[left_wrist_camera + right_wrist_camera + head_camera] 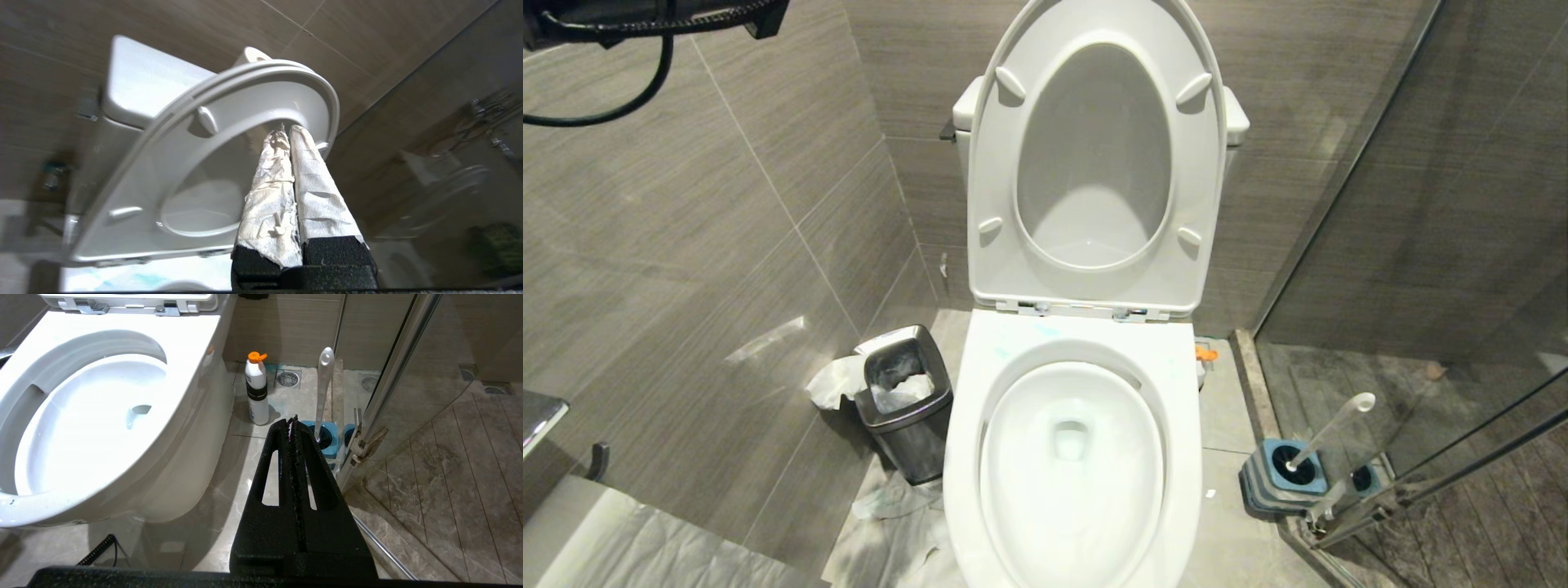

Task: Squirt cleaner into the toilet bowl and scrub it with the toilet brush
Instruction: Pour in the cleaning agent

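The white toilet bowl [964,457] stands open, with its seat and lid [1094,286] raised against the tank. Thin turquoise streaks of cleaner [1045,331] lie on the back rim. A white bottle with an orange cap [256,392] stands on the floor beside the bowl. The toilet brush [1331,433] leans in its blue-topped holder [1282,478] by the glass door. My left gripper [288,130] is shut and empty, its paper-wrapped fingers pointing up at the raised seat [245,102]. My right gripper [292,419] is shut and empty, low beside the bowl [192,375], with the brush [324,388] beyond it.
A small steel waste bin [905,400] holding paper stands left of the toilet. Crumpled paper [890,531] lies on the floor near it. A glass shower door [1421,286] closes off the right side. Tiled walls hem the toilet in behind and to the left.
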### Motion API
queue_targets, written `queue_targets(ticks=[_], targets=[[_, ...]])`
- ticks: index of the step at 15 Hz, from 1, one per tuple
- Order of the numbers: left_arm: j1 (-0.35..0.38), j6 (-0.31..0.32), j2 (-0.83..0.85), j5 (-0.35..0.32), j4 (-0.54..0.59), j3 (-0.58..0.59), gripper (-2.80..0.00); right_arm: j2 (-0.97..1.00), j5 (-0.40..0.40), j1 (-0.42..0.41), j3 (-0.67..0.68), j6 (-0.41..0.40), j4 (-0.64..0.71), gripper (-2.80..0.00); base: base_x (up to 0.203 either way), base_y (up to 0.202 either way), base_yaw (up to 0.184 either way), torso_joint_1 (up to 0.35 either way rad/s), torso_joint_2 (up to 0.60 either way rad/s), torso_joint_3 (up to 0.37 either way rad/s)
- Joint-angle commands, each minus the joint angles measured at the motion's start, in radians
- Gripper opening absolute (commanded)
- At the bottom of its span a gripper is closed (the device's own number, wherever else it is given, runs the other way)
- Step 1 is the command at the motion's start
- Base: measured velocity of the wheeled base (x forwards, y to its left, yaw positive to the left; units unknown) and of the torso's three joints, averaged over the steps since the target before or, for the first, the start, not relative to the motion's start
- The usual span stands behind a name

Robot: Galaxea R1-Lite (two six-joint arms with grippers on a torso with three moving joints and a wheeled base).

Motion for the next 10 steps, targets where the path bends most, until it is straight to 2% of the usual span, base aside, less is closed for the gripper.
queue_targets(ticks=[1, 4, 10], targets=[[0.004, 0.058, -0.051, 0.018, 0.034, 0.002, -2.8, -0.001, 0.0, 0.0, 0.0, 0.0, 0.0, -2.8, 0.0, 0.0, 0.0, 0.0, 0.0, 0.0], [0.023, 0.164, -0.133, 0.051, 0.127, 0.004, -2.8, -0.001, 0.0, 0.0, 0.0, 0.0, 0.0, -2.8, 0.0, 0.0, 0.0, 0.0, 0.0, 0.0], [0.069, 0.251, -0.351, 0.085, 0.308, 0.025, -2.8, 0.0, 0.0, 0.0, 0.0, 0.0, 0.0, -2.8, 0.0, 0.0, 0.0, 0.0, 0.0, 0.0]])
